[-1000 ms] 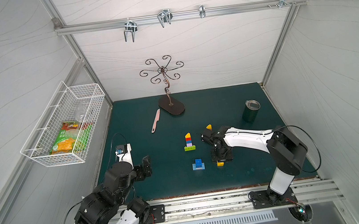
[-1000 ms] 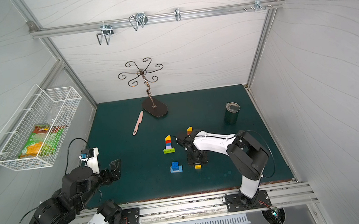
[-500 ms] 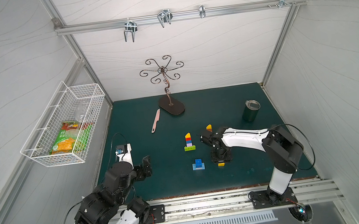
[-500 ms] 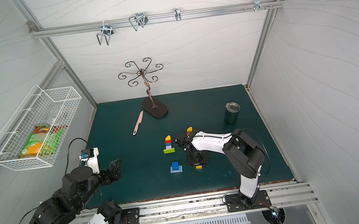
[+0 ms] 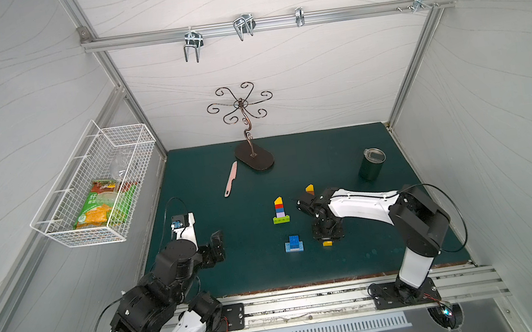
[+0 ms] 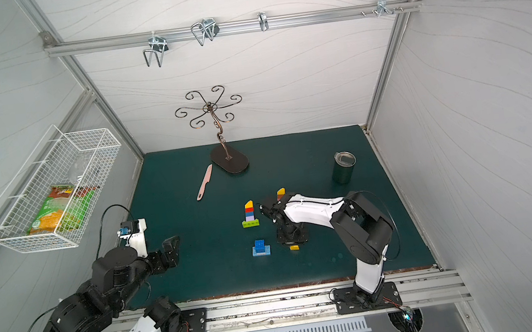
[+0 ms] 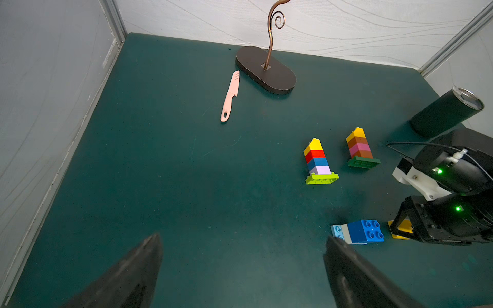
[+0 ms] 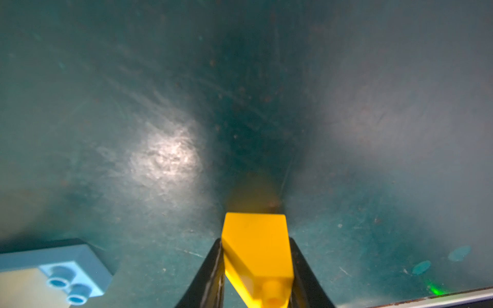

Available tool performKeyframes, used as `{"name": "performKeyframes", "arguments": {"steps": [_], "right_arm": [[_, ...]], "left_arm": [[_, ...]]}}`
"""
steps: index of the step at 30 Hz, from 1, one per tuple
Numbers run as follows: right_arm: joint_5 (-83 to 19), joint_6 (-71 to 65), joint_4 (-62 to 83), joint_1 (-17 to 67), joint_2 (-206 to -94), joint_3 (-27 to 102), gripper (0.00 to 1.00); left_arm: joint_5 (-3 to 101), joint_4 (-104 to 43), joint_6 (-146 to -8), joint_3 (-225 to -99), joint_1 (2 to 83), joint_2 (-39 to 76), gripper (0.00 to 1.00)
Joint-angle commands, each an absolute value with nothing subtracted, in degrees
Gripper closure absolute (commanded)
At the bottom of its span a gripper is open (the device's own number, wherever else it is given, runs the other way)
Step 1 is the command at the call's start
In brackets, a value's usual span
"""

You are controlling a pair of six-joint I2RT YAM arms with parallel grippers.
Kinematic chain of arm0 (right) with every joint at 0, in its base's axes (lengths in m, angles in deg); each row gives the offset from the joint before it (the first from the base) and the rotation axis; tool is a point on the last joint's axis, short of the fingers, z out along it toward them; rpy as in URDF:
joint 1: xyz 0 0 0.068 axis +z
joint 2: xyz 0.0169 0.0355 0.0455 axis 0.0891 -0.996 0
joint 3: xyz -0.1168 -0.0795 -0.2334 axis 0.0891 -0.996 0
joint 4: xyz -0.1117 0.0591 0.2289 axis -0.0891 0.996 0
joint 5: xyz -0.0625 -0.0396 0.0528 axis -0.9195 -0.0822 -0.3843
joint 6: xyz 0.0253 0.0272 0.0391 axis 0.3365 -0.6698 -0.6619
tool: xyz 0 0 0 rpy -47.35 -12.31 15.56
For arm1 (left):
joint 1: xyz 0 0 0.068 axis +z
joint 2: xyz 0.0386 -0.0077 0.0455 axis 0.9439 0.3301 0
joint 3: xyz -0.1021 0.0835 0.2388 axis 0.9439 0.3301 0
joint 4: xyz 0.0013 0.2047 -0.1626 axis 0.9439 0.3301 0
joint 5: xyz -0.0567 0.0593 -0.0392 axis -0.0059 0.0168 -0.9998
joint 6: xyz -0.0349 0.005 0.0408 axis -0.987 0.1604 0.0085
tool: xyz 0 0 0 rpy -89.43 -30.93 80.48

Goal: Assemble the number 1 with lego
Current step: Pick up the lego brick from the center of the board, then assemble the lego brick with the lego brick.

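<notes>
Two black fingers (image 8: pixel 209 269) of your right pincer (image 8: pixel 256 240) are now clamping the yellow sloped brick (image 8: pixel 256 256) from either side. A second ago they were standing wider apart above it, so the grasp is only just completing. The brick is sitting between the tips with one stud showing, and it seems to be resting on the green mat (image 8: pixel 160 106) still, though I cannot tell for sure. Just beside the pincer, on the side toward your other arm, the short blue stack (image 5: pixel 294 241) on its light-blue plate (image 7: pixel 336 231) is waiting uncapped. Beyond the pincer, away from the rail (image 5: pixel 309 301), the lime-based tower (image 5: pixel 279 210) and the dark-green-based tower (image 7: pixel 360 149) are each already wearing a yellow cap. That is suggesting your next move: lifting straight up and carrying this piece over to the blue stack. Your left pincer (image 7: pixel 242 238) is hanging wide open and empty, well apart from all of it, unmoved.
</notes>
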State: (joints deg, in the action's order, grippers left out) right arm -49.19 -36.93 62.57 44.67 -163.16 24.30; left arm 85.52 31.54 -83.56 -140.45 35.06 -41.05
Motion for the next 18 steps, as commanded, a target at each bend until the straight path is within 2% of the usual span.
{"name": "performKeyframes", "arguments": {"steps": [1, 9, 18], "right_arm": [[-48.46, -38.37, 65.29, 44.34, -158.66, 24.85, 0.83], [-47.19, -39.87, 70.56, 46.21, -151.51, 31.40, 0.85], [-48.25, -41.12, 74.13, 51.86, -158.51, 43.23, 0.88]], "left_arm": [[86.01, 28.86, -83.26, -140.71, 35.22, -41.04, 0.00], [85.83, 28.86, -83.26, -140.62, 35.22, -41.21, 0.00], [86.19, 28.94, -83.37, -140.63, 35.22, -42.40, 0.00]]}}
